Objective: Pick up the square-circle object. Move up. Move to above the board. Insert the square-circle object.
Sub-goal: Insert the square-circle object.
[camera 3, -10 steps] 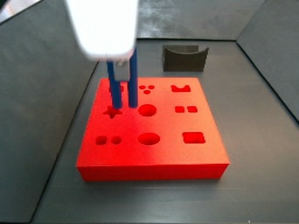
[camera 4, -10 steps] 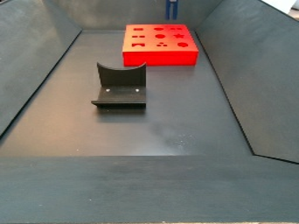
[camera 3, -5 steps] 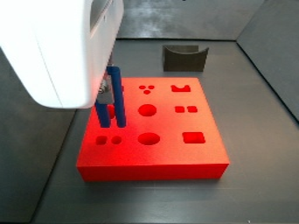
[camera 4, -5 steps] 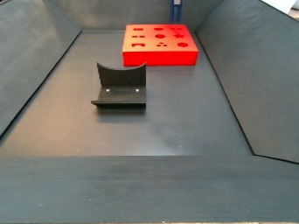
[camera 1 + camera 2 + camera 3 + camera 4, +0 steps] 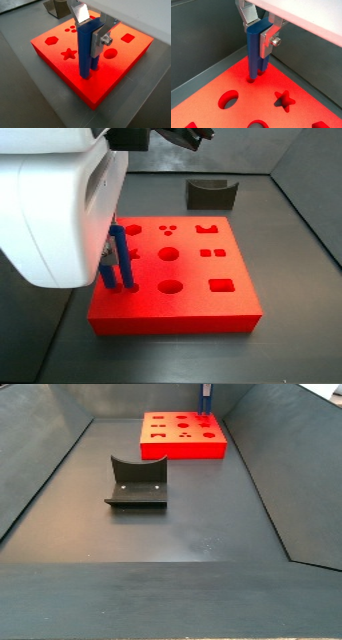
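Two silver fingers [image 5: 81,11] of the gripper [image 5: 93,22] are clamping the square-circle object [image 5: 87,50] upright, its lower end touching the board [image 5: 130,57] near an edge, beside the star hole [image 5: 68,53]. Well apart, the fixture [image 5: 136,481] is sitting on the grey floor [image 5: 187,534].
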Robot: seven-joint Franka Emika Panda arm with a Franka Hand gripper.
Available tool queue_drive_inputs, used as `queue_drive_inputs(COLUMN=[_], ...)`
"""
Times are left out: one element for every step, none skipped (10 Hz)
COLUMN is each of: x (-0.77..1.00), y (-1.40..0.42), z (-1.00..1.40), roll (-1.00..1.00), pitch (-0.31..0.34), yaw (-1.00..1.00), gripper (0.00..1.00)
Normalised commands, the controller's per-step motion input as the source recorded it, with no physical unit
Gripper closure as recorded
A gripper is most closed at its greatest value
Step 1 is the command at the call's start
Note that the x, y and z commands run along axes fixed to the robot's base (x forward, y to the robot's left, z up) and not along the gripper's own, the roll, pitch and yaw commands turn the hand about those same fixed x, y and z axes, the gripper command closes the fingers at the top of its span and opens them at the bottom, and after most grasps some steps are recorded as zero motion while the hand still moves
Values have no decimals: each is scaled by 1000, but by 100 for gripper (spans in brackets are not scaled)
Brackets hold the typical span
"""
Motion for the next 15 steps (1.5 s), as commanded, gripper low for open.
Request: queue_drive_inputs(x=[40, 0, 0, 0, 109, 269, 257, 160, 0, -206, -337, -286, -69, 77, 203], y=[49, 0, 0, 0, 0, 0, 0, 0, -26, -74, -57, -46, 0, 23, 0], z=[-169, -160, -186, -191, -203, -191, -180, -183, -326, -346, -260, -246, -254, -354, -649], roll=[0, 0, 0, -16, -50, -77, -70, -57, 0, 30, 30, 27, 0, 0, 0], pitch=[-44, -30, -57, -81, -119, -124, -116, -116, -31, 6, 50, 41, -4, -59, -129], yaw=[0, 0, 0, 0, 0, -9, 0, 0, 0, 0, -23, -29, -29, -46, -60], gripper=[100, 100, 100, 100, 100, 100, 100, 100, 100, 100, 100, 100, 100, 100, 100])
